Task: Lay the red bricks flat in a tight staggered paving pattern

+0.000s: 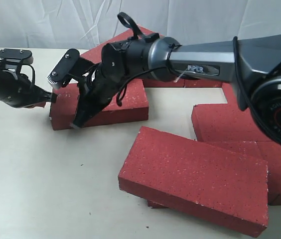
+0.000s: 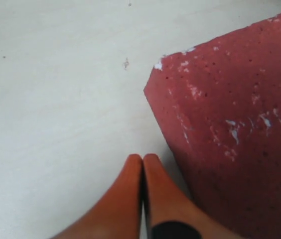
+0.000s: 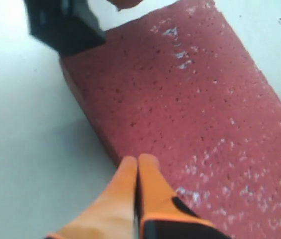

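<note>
1. The left arm comes in low from the left edge of the exterior view. It slopes down over the pale desk.
2. The left claw points at the short left end of the leftmost brick. In the left wrist view its orange fingertips are pressed together with nothing between them. They sit just beside a chipped corner of that brick, over bare desk. Whether they touch the brick cannot be told.
3. The leftmost brick lies flat on the desk, apart from the other red bricks. Its top is grainy and speckled with white.
4. The right claw hangs over the near long edge of the same brick, pointing down and to the left. In the right wrist view its orange fingertips are closed tight on each other and hold nothing. They lie at the brick's long edge, and the left arm's black end shows at the far corner.
5. The front brick lies nearest the camera, right of centre. It rests raised on other bricks, and a sliver of one shows under its near edge.
6. More red bricks lie flat along the back, partly hidden by the arm.
7. The right arm has a grey forearm marked PIPER. It reaches from the right edge across the middle, and its wrist bends downward.
8. Further red bricks lie close together at the right, below the arm's base.
</note>
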`<action>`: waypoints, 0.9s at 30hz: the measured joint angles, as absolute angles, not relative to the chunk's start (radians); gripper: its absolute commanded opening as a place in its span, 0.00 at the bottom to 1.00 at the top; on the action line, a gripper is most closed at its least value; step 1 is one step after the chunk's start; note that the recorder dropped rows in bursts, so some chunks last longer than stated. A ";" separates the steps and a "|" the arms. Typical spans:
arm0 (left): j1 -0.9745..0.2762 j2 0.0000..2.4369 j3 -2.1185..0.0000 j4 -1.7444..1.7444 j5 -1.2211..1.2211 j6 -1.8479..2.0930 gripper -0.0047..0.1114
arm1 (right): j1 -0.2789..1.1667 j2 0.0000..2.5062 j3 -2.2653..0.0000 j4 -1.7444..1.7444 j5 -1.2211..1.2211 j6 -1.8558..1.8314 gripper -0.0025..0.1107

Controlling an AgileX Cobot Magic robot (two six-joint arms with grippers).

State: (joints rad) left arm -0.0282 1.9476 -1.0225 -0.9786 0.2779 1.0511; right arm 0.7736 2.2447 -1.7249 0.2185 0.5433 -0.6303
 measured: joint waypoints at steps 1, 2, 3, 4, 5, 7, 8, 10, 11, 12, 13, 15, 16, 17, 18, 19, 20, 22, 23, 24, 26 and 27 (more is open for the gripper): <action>-0.028 1.948 -1.023 -0.974 0.278 1.053 0.04 | 0.774 2.227 -1.725 0.219 0.577 -0.630 0.01; -0.026 1.948 -1.023 -0.972 0.280 1.053 0.04 | 0.774 2.184 -1.725 0.229 0.679 -0.636 0.01; -0.026 1.948 -1.023 -0.972 0.284 1.053 0.04 | 0.774 2.167 -1.725 0.239 0.723 -0.649 0.01; -0.026 1.948 -1.023 -0.972 0.300 1.053 0.04 | 0.774 2.134 -1.727 0.289 0.837 -0.724 0.01; -0.026 1.946 -1.023 -0.972 0.312 1.053 0.04 | 0.774 2.124 -1.729 0.333 0.922 -0.800 0.01; -0.024 1.946 -1.023 -0.962 0.323 1.053 0.04 | 0.774 2.135 -1.729 0.389 0.997 -0.904 0.01; -0.017 1.946 -1.023 -0.959 0.324 1.053 0.04 | 0.774 2.152 -1.729 0.405 0.992 -0.923 0.01; -0.001 1.946 -1.023 -0.969 0.327 1.053 0.04 | 0.774 2.206 -1.756 0.395 0.971 -0.931 0.01; 0.002 1.946 -1.023 -0.973 0.327 1.053 0.04 | 0.772 2.236 -1.784 0.386 0.986 -0.926 0.01; 0.007 1.946 -1.023 -0.978 0.325 1.053 0.04 | 0.772 2.265 -1.818 0.382 1.018 -0.923 0.01; 0.008 1.946 -1.023 -0.980 0.325 1.053 0.04 | 0.772 2.291 -1.851 0.382 1.043 -0.921 0.01; 0.008 1.946 -1.023 -0.991 0.323 1.053 0.04 | 0.772 2.336 -1.907 0.376 1.061 -0.910 0.01; 0.008 1.951 -1.025 -0.998 0.321 1.053 0.04 | 0.772 2.346 -1.923 0.374 1.061 -0.907 0.01; 0.008 1.966 -1.034 -1.009 0.321 1.053 0.04 | 0.772 2.368 -1.946 0.371 1.052 -0.902 0.01; 0.008 1.977 -1.040 -1.014 0.328 1.053 0.04 | 0.772 2.373 -1.950 0.365 1.041 -0.899 0.01; 0.006 1.998 -1.059 -1.018 0.335 1.053 0.04 | 0.772 2.383 -1.957 0.345 0.997 -0.884 0.01; -0.004 2.018 -1.077 -1.020 0.340 1.053 0.04 | 0.772 2.392 -1.957 0.319 0.948 -0.858 0.01; -0.016 2.040 -1.096 -1.022 0.355 1.055 0.04 | 0.772 2.411 -1.962 0.282 0.878 -0.817 0.01; -0.019 2.049 -1.101 -1.022 0.357 1.055 0.04 | 0.772 2.415 -1.962 0.274 0.856 -0.806 0.01; -0.023 2.065 -1.114 -1.024 0.359 1.055 0.04 | 0.772 2.418 -1.962 0.264 0.819 -0.795 0.01; -0.026 2.076 -1.133 -1.024 0.359 1.055 0.04 | 0.772 2.420 -1.962 0.253 0.782 -0.768 0.01; -0.026 2.079 -1.137 -1.024 0.359 1.055 0.04 | 0.772 2.420 -1.962 0.247 0.767 -0.761 0.01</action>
